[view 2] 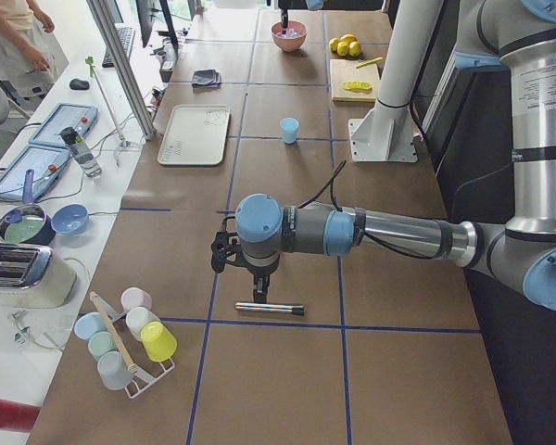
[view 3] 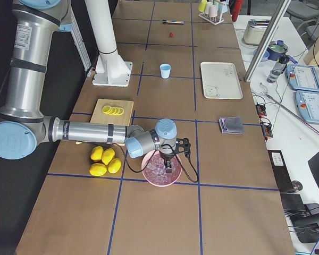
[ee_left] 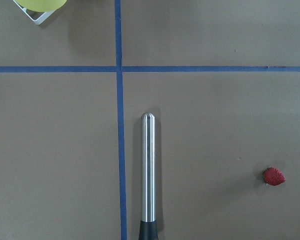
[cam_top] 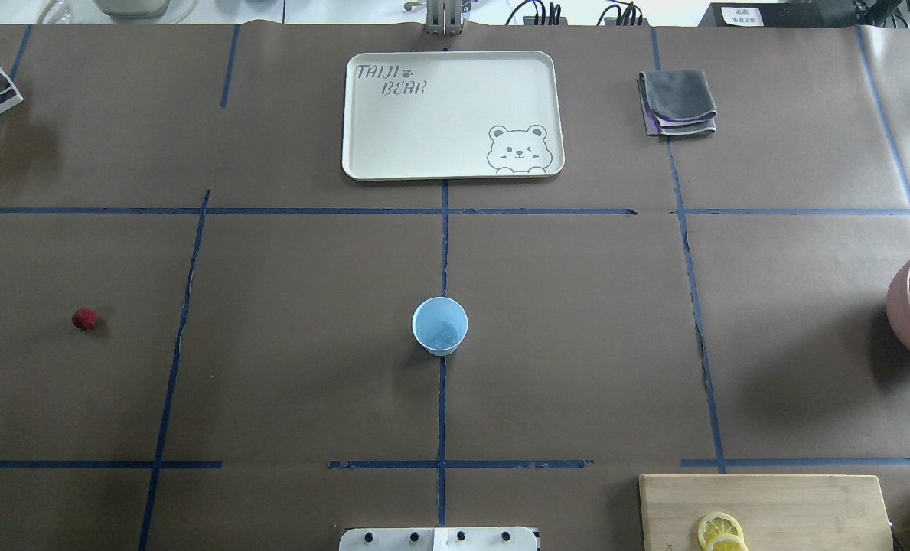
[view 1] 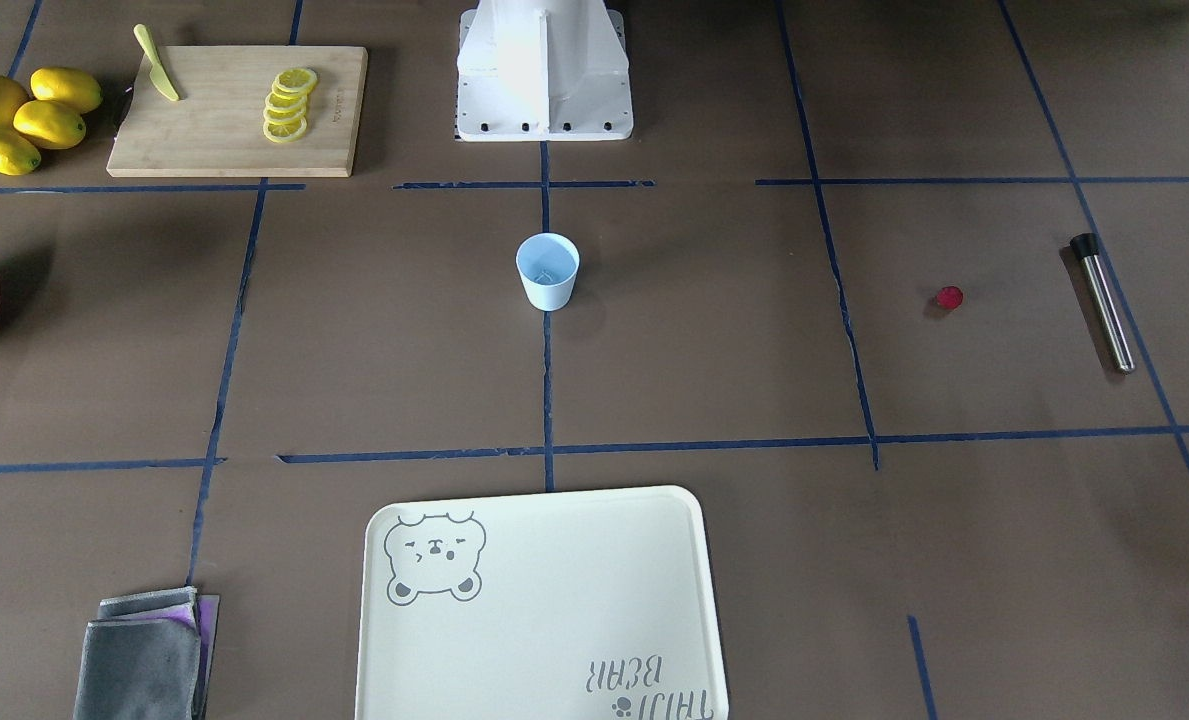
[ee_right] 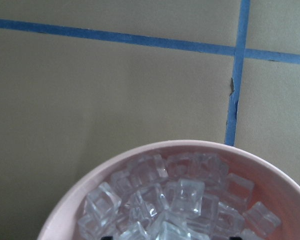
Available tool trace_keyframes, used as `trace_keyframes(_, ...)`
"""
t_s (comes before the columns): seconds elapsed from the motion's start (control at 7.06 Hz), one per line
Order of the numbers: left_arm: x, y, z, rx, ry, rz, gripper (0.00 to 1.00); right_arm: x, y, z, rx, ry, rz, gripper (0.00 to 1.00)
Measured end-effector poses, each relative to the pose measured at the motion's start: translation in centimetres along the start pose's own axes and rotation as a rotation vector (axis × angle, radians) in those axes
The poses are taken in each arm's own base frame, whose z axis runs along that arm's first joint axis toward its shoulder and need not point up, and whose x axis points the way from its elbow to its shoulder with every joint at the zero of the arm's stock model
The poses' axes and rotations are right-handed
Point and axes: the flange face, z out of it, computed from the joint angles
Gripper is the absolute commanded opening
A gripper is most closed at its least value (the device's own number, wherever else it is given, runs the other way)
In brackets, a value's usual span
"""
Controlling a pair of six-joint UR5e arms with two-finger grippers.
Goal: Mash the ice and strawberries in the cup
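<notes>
At the far left of the desk (cam_top: 286, 367) the left gripper (view 2: 259, 289) hangs straight down over the metal masher (ee_left: 148, 170), which lies flat along a blue tape line. From there the arm looks lined up to pick up the tool, though no view shows whether its fingers are wide or narrow, so I cannot tell. Just beside the masher, but apart from it, the strawberry (ee_left: 273, 176) sits loose on the brown paper, not yet in the cup. The cup (cam_top: 439, 325) stands upright on the middle line of the tape, within reach of either arm. Faint pale outlines at its bottom seem to be ice (view 1: 546, 270), though the view is too weak to be sure. Beyond it the cream tray (cam_top: 347, 115) and a folded grey cloth (cam_top: 676, 103) lie toward the far edge, out of the working area. At the right, the right gripper (view 3: 169, 167) hangs over the pink bowl (ee_right: 90, 185), which is heaped with ice cubes (ee_right: 185, 200), a fitting spot for fetching one. It is wide open and not holding a cube. Nearer the robot, a cutting board (cam_top: 768, 497) carries lemon slices (cam_top: 719, 529), which this task does not need.
</notes>
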Motion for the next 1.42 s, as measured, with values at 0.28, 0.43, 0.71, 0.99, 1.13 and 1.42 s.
trace_keyframes(0.28,0.01,0.01,0.01,0.0,0.0,0.001,1.0,0.24,0.13,0.31,-0.008,-0.001,0.007,0.76)
trace_keyframes(0.43,0.01,0.01,0.01,0.0,0.001,0.001,1.0,0.25,0.16,0.38,-0.01,-0.002,0.008,0.75)
trace_keyframes(0.71,0.03,0.01,-0.03,0.001,0.0,0.001,1.0,0.23,0.18,0.42,-0.013,-0.004,0.01,0.71)
trace_keyframes(0.99,0.02,0.01,-0.02,0.001,0.0,0.001,1.0,0.18,0.19,0.47,-0.014,-0.005,0.012,0.66)
trace_keyframes(1.13,-0.01,0.01,-0.02,0.001,0.0,0.0,1.0,0.12,0.2,0.51,-0.015,-0.006,0.015,0.66)
trace_keyframes(1.42,-0.02,0.01,-0.04,0.001,0.0,0.0,1.0,-0.04,0.22,0.67,-0.018,-0.005,0.014,0.36)
